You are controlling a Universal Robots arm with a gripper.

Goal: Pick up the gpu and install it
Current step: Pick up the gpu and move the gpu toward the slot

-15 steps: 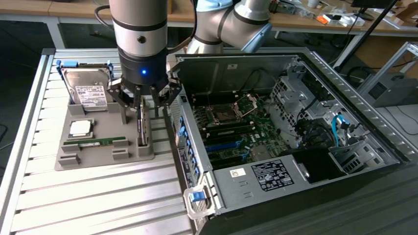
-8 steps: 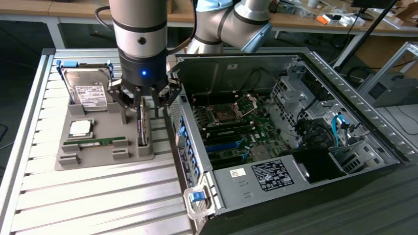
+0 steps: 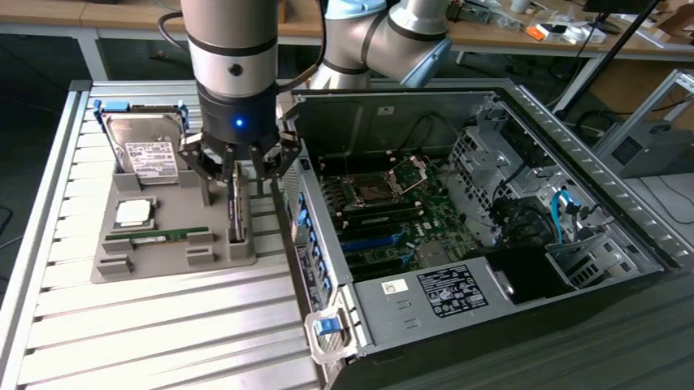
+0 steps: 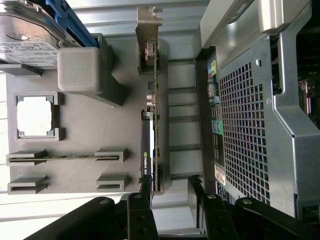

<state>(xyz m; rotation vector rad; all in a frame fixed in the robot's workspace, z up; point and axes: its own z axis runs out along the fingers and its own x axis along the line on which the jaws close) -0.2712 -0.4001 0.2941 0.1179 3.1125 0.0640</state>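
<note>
One gpu (image 3: pixel 236 210) stands on edge in the grey holder (image 3: pixel 162 262) on the worktop (image 3: pixel 162 333), with one hard drive (image 3: pixel 146 150), one processor (image 3: pixel 135 213) and one memory stick (image 3: pixel 158 236), beside one open computer case (image 3: pixel 369 106). The arm hangs vertical, hand (image 3: pixel 239 175) part open over the gpu.
</note>
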